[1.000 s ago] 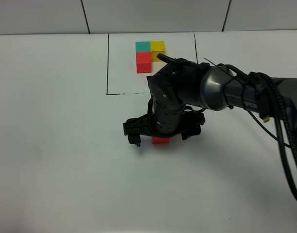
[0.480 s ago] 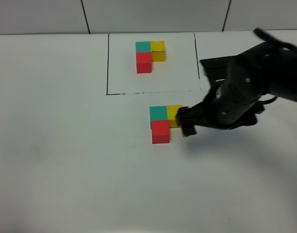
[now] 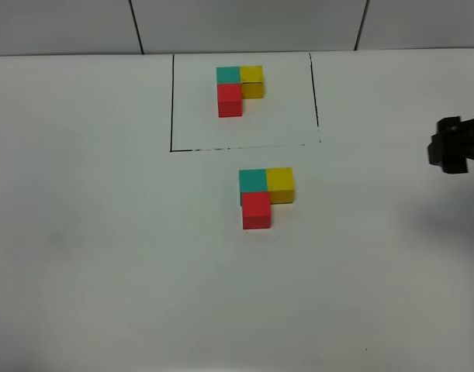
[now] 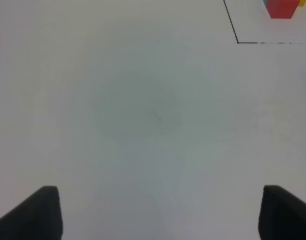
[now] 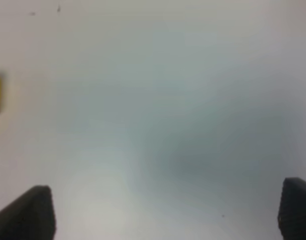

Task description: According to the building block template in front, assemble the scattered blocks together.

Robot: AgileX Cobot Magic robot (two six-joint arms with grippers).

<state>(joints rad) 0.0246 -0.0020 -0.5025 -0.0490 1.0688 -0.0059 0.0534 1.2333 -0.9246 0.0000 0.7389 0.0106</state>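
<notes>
A: We start with the white tabletop point(image 3: 105, 256), which carries everything. Toward its far edge we see the black drawn rectangle point(image 3: 171, 101), and inside it the building block template point(image 3: 237, 89): teal and yellow side by side, red touching the teal on its near side.

B: And the scattered blocks?

A: We find them just outside the rectangle's near line, near the tabletop's middle. The teal block point(image 3: 252, 180) and the yellow block point(image 3: 280, 184) touch side by side; the red block point(image 3: 257, 211) touches the teal one on its near side. We read the same L as the template.

B: The claws?

A: We see the right gripper point(image 3: 452, 147) at the tabletop's right edge, well apart from the blocks. Its wrist view shows two dark fingertips point(image 5: 35, 212) spread wide, nothing between them. The left gripper point(image 4: 158, 212) likewise has its jaws apart over bare surface, empty.
</notes>
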